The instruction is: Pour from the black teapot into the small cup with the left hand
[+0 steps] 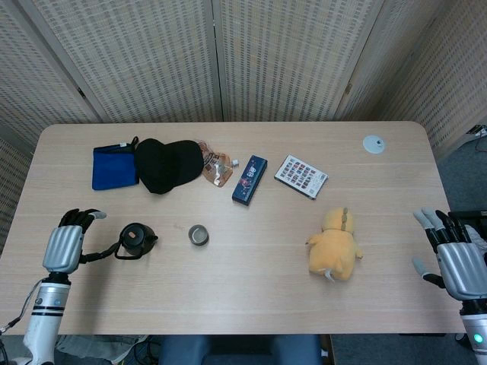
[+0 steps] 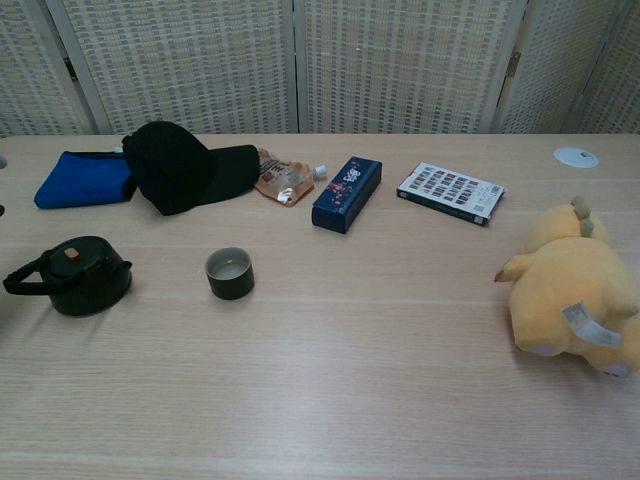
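The black teapot stands upright on the table, its handle pointing left. To its right sits the small dark cup, upright. My left hand hovers near the table's left edge, well left of the teapot, with fingers apart and nothing in it; the chest view does not show it. Off the front right corner my right hand hangs open and empty.
A black cap, a blue pouch, a snack packet, a dark blue box and a printed card lie across the far half. A yellow plush toy sits front right. A white disc lies far right.
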`<move>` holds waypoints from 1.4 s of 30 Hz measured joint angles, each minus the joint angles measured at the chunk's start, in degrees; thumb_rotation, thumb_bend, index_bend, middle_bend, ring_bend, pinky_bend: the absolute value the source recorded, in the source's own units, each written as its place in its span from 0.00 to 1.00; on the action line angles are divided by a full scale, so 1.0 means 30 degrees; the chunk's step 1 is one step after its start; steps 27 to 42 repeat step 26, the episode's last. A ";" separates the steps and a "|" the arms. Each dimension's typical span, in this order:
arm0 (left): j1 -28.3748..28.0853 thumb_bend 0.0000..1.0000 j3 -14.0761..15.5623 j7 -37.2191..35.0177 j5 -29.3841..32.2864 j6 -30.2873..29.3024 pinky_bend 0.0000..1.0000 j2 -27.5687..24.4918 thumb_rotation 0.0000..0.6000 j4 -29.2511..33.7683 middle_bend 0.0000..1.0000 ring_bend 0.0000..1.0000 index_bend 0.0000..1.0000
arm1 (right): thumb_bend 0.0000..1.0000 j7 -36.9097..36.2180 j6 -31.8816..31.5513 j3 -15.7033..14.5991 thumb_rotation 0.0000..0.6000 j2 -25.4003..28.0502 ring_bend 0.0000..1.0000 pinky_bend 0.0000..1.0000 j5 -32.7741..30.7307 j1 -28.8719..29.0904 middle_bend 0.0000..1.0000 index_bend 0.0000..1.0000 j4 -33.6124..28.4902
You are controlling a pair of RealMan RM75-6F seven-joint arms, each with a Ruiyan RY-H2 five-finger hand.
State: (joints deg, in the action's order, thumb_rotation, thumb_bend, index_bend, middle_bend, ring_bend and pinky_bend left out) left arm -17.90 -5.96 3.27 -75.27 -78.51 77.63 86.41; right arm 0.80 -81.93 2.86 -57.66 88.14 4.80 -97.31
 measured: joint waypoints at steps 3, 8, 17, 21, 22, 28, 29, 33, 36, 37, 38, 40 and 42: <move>0.0648 0.17 0.0213 0.0835 0.0156 -0.0646 0.11 -0.0564 0.63 0.1281 0.23 0.22 0.26 | 0.29 -0.0040 -0.0028 -0.0130 1.00 -0.0246 0.00 0.01 0.0418 0.0078 0.05 0.00 0.0149; 0.1602 0.18 0.0744 0.1420 -0.0477 -0.1838 0.11 -0.1201 0.67 0.2711 0.23 0.22 0.26 | 0.29 0.0000 -0.0251 -0.0353 1.00 -0.0623 0.00 0.01 0.0958 0.0123 0.05 0.00 0.0330; 0.2626 0.17 0.1454 0.2191 -0.2425 -0.3451 0.09 -0.1085 0.68 0.3424 0.23 0.22 0.26 | 0.29 -0.0079 -0.0444 -0.0533 1.00 -0.0723 0.00 0.01 0.1348 0.0155 0.06 0.00 0.0311; 0.2928 0.17 0.1616 0.2274 -0.2885 -0.3633 0.09 -0.0882 0.69 0.3410 0.23 0.22 0.26 | 0.29 -0.0145 -0.0590 -0.0571 1.00 -0.0736 0.00 0.01 0.1387 0.0106 0.06 0.00 0.0348; 0.2961 0.17 0.1619 0.2296 -0.2923 -0.3636 0.09 -0.0871 0.69 0.3412 0.23 0.22 0.26 | 0.29 -0.0157 -0.0620 -0.0574 1.00 -0.0738 0.00 0.01 0.1384 0.0094 0.06 0.00 0.0356; 0.3037 0.17 0.1571 0.2416 -0.2990 -0.3547 0.09 -0.0871 0.69 0.3488 0.23 0.22 0.26 | 0.29 -0.0186 -0.0679 -0.0613 1.00 -0.0760 0.00 0.01 0.1416 0.0078 0.06 0.00 0.0386; 0.3037 0.17 0.1571 0.2416 -0.2990 -0.3547 0.09 -0.0871 0.69 0.3488 0.23 0.22 0.26 | 0.29 -0.0186 -0.0679 -0.0613 1.00 -0.0760 0.00 0.01 0.1416 0.0078 0.06 0.00 0.0386; 0.3037 0.17 0.1571 0.2416 -0.2990 -0.3547 0.09 -0.0871 0.69 0.3488 0.23 0.22 0.26 | 0.29 -0.0186 -0.0679 -0.0613 1.00 -0.0760 0.00 0.01 0.1416 0.0078 0.06 0.00 0.0386; 0.3037 0.17 0.1571 0.2416 -0.2990 -0.3547 0.09 -0.0871 0.69 0.3488 0.23 0.22 0.26 | 0.29 -0.0186 -0.0679 -0.0613 1.00 -0.0760 0.00 0.01 0.1416 0.0078 0.06 0.00 0.0386; 0.3037 0.17 0.1571 0.2416 -0.2990 -0.3547 0.09 -0.0871 0.69 0.3488 0.23 0.22 0.26 | 0.29 -0.0186 -0.0679 -0.0613 1.00 -0.0760 0.00 0.01 0.1416 0.0078 0.06 0.00 0.0386; 0.3037 0.17 0.1571 0.2416 -0.2990 -0.3547 0.09 -0.0871 0.69 0.3488 0.23 0.22 0.26 | 0.29 -0.0186 -0.0679 -0.0613 1.00 -0.0760 0.00 0.01 0.1416 0.0078 0.06 0.00 0.0386; 0.3037 0.17 0.1571 0.2416 -0.2990 -0.3547 0.09 -0.0871 0.69 0.3488 0.23 0.22 0.26 | 0.29 -0.0186 -0.0679 -0.0613 1.00 -0.0760 0.00 0.01 0.1416 0.0078 0.06 0.00 0.0386; 0.3037 0.17 0.1571 0.2416 -0.2990 -0.3547 0.09 -0.0871 0.69 0.3488 0.23 0.22 0.26 | 0.29 -0.0186 -0.0679 -0.0613 1.00 -0.0760 0.00 0.01 0.1416 0.0078 0.06 0.00 0.0386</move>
